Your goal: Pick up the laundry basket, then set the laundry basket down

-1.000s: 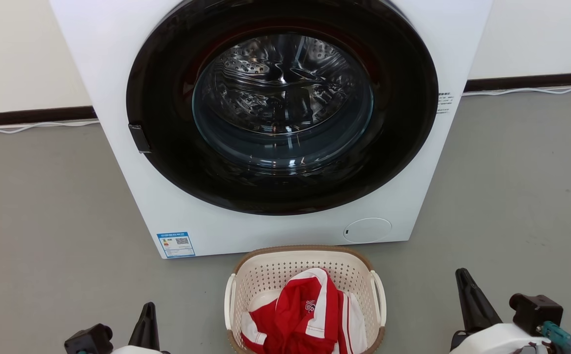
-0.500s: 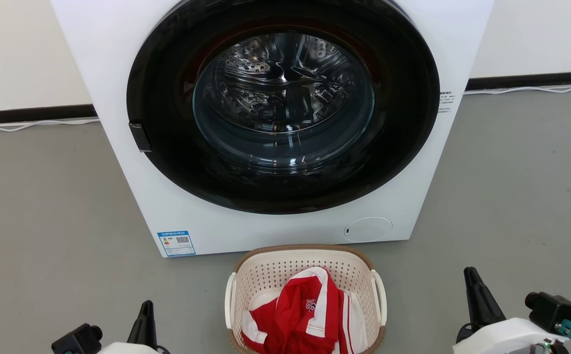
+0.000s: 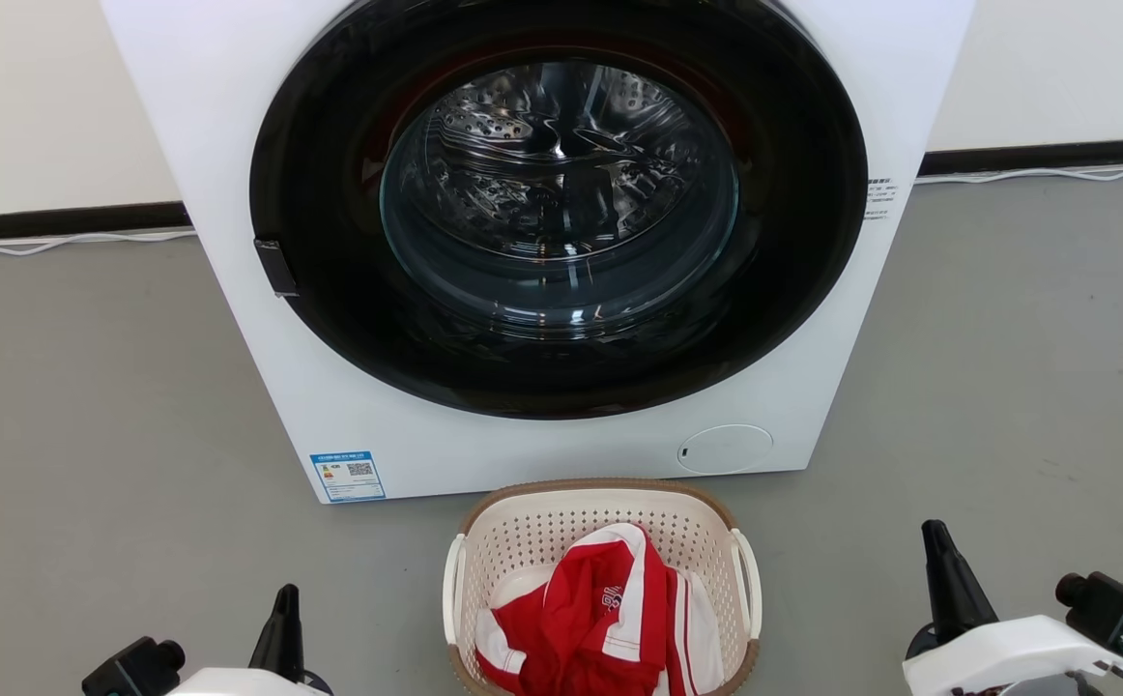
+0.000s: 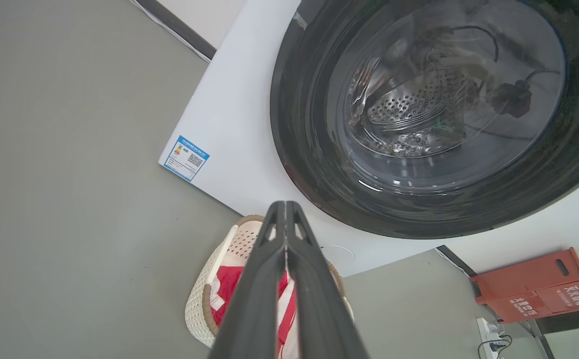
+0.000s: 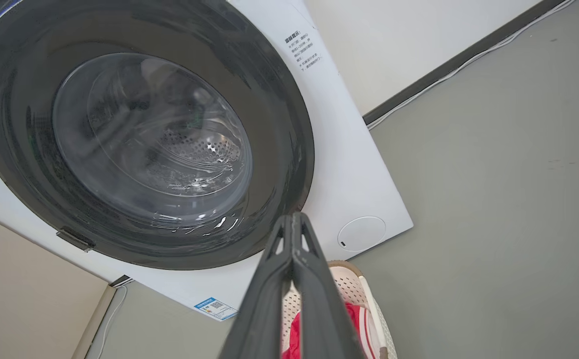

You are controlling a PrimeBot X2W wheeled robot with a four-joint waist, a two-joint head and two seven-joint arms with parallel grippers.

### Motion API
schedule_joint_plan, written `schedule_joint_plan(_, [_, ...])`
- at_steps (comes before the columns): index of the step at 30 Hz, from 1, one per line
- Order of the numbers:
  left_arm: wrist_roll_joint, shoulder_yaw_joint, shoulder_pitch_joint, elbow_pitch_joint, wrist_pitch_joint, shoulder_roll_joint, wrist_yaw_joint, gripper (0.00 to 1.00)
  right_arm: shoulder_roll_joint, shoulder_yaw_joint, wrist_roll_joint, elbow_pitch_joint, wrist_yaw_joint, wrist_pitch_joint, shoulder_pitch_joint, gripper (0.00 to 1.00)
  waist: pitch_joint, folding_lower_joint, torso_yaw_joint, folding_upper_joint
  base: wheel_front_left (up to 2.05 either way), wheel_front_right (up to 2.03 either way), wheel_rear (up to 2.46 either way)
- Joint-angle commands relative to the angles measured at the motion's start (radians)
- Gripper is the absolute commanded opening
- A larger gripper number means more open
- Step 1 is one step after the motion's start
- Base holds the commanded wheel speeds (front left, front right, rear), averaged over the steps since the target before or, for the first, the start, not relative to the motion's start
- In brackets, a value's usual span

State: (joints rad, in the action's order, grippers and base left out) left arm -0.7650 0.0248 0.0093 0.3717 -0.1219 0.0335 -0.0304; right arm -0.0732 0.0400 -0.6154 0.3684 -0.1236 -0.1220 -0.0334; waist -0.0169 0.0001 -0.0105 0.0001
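The laundry basket (image 3: 523, 541) stands on the grey floor just in front of the washing machine, cream with perforated walls, a brown rim and white loop side handles. A red and white garment (image 3: 600, 619) lies bundled inside it. My left gripper (image 3: 285, 601) hangs to the basket's left, well apart from it, fingers pressed together on nothing. My right gripper (image 3: 938, 546) is off to the basket's right, also shut and empty. The basket (image 4: 202, 304) shows partly behind my left gripper (image 4: 285, 204) in the left wrist view, and the basket (image 5: 364, 294) behind my right gripper (image 5: 293, 215) in the right wrist view.
A white front-loading washing machine (image 3: 349, 416) with a closed round dark glass door (image 3: 558, 203) rises right behind the basket. A dark skirting and white cable (image 3: 59, 242) run along the wall. A red box (image 4: 538, 284) stands against the wall in the left wrist view.
Both grippers have turned a little but stayed almost in place. The basket has stayed put; the camera shifted slightly.
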Motion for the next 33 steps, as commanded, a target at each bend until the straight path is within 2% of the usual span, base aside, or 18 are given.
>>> schedule_joint_plan(1, [-0.035, 0.016, -0.056, -0.033, 0.008, 0.009, -0.014, 0.0, -0.004, 0.002, -0.038, -0.033, -0.003, 0.012, -0.045, 0.0, 0.0, -0.0001, 0.0, -0.0001, 0.0, 0.0, 0.0])
schedule_joint_plan(33, [-0.37, 0.047, -0.081, -0.072, 0.102, 0.012, -0.05, 0.0, 0.007, 0.032, -0.433, -0.071, -0.005, 0.105, -0.057, 0.0, 0.009, -0.0001, 0.004, -0.0001, 0.0, 0.0, 0.0])
